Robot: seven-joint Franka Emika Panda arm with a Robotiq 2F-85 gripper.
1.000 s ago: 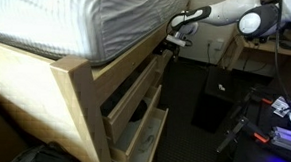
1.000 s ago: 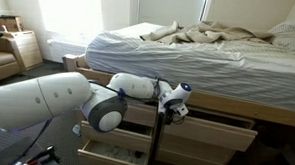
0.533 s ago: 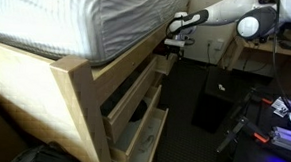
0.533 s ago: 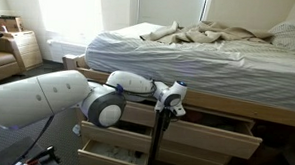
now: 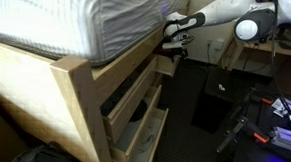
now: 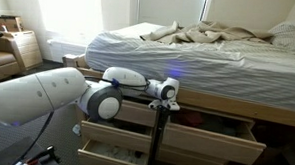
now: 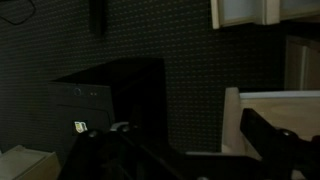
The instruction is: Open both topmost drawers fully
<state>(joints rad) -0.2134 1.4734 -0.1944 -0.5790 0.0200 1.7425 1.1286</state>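
White arm casing [image 6: 42,96] fills the lower left of an exterior view, nearest the lens. Your gripper [image 6: 166,103] hangs at frame centre, pointing down at the top edge of the topmost drawer at frame right [image 6: 213,145]. That drawer is pulled well out, its interior showing behind its plain front. I cannot tell whether the gripper touches it. Your fingers are spread wide open: the wrist view is dark, but shows them along its bottom edge, with black carpet [image 7: 180,60] and pale wood [image 7: 285,100] at its right edge. The left topmost drawer [image 6: 131,114] sits left of centre, just behind the arm's elbow. In an exterior view [image 5: 135,92] it stands partly out. Beyond lies the mattress [image 6: 188,62] with crumpled bedding [image 6: 230,36].
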